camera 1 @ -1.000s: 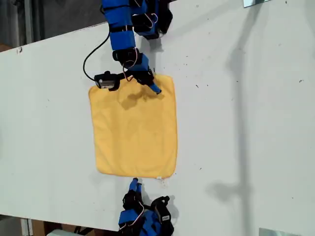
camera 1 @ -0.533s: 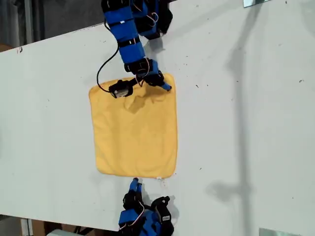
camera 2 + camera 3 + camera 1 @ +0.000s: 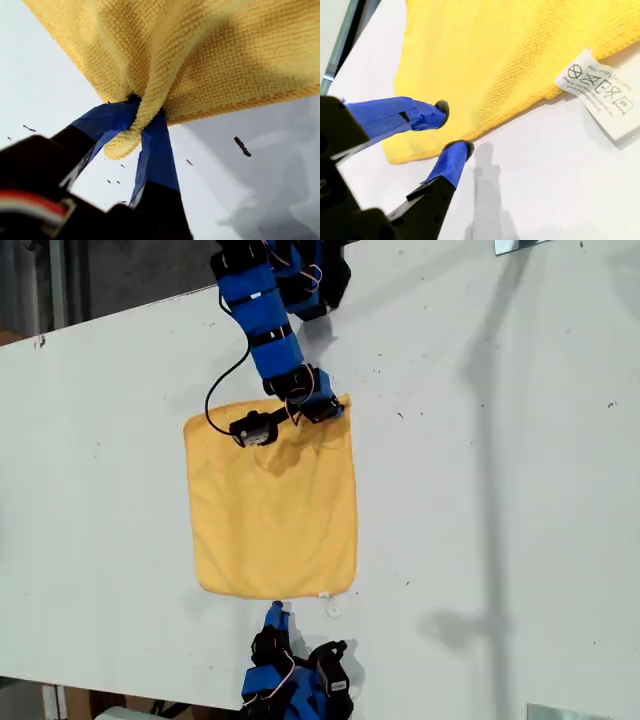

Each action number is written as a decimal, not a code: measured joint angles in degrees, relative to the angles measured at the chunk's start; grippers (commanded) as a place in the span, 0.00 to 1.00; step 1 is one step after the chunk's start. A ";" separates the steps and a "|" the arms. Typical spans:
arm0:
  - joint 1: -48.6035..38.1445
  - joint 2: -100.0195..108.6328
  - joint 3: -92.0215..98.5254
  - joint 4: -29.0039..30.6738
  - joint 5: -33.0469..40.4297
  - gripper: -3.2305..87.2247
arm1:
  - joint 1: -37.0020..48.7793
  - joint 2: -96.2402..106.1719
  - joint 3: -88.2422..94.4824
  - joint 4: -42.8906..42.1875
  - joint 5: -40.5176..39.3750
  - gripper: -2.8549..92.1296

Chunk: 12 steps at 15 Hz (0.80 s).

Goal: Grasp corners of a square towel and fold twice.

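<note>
Our first gripper (image 3: 142,122) pinches and hides a corner (image 3: 122,142) of the square towel (image 3: 275,505); our second gripper (image 3: 454,127) hangs parted just beside its tagged edge.

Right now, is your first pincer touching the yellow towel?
Touching. In the first wrist view, my first pincer is shut on a bunched corner of the towel, with cloth squeezed between the two blue fingers.

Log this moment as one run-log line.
first hand: shut on towel corner, exterior view's upper right | second hand: open, at near edge beside tag | fold: not started
</note>
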<state>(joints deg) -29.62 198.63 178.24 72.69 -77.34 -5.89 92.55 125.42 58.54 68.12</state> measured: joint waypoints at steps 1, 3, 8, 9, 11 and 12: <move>1.41 0.00 -1.14 -0.09 -0.09 0.14 | 0.09 -0.35 -0.44 0.26 -0.35 0.03; 8.70 -3.08 -3.78 -0.09 -4.92 0.13 | 0.44 -0.35 -0.62 0.53 -0.79 0.03; 31.73 -54.49 -24.79 -12.39 -23.73 0.20 | 0.62 -0.35 -0.62 0.00 -1.14 0.03; 34.10 -70.66 -35.60 -12.83 -24.08 0.21 | 0.62 -0.35 -0.62 0.00 -1.14 0.03; 34.72 -93.87 -49.13 -15.64 -24.26 0.25 | 0.62 -0.35 -0.62 0.00 -1.14 0.03; 34.72 -97.91 -50.54 -17.31 -23.20 0.25 | 0.53 -0.35 -0.62 0.00 -1.14 0.03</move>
<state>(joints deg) 5.10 100.72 127.71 55.37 -100.55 -5.36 92.20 124.80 58.54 66.97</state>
